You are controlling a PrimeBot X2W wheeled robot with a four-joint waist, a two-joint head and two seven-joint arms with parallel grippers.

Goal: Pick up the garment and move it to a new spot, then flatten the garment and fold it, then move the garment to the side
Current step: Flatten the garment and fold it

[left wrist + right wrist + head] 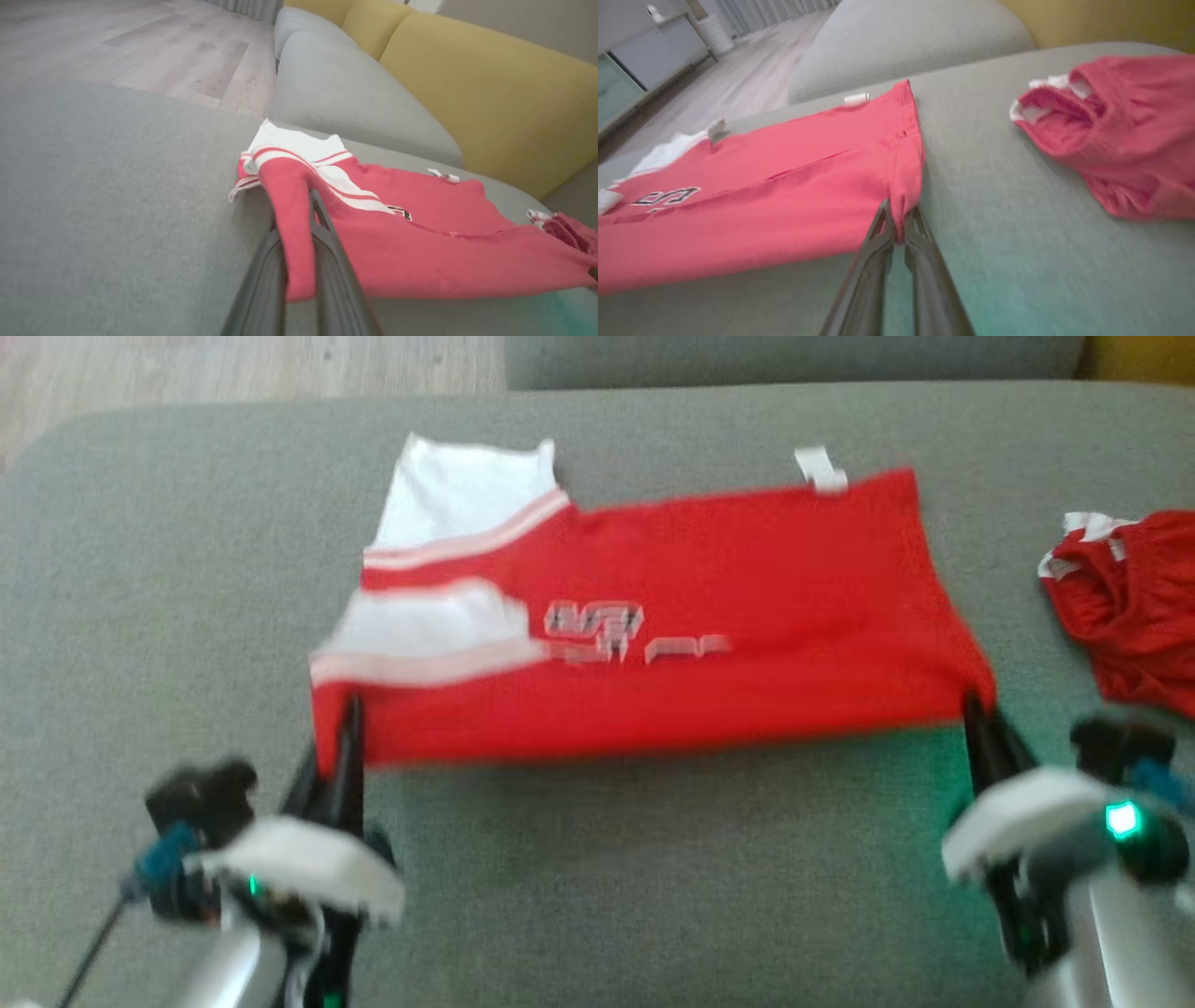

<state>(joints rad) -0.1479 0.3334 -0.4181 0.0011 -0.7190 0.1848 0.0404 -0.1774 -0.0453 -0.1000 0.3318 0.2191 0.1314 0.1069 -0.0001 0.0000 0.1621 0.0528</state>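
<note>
Presently on hand: red sports garment (pixel 700 579) with white striped panels and printed lettering, spread across the middle of the grey seat cushion (pixel 607 877); its near edge appears raised slightly off the cushion.
Left gripper (pixel 347 733): fingers pressed together on the garment's near corner, over the cushion's left half; the cloth hangs pinched between them in the left wrist view.
Right gripper (pixel 976 709): pinching the opposite near corner, over the cushion's right half.
Reason for hold: gripping the two corners apart keeps the edge taut, probably so the cloth can be dragged flat or carried over into a fold.
Far edge: resting on the cushion, white tag (pixel 822 469) showing.
Second red garment (pixel 1134 607): crumpled at the cushion's right end, apart from the first.
Stage, judged: flattening or first fold.
</note>
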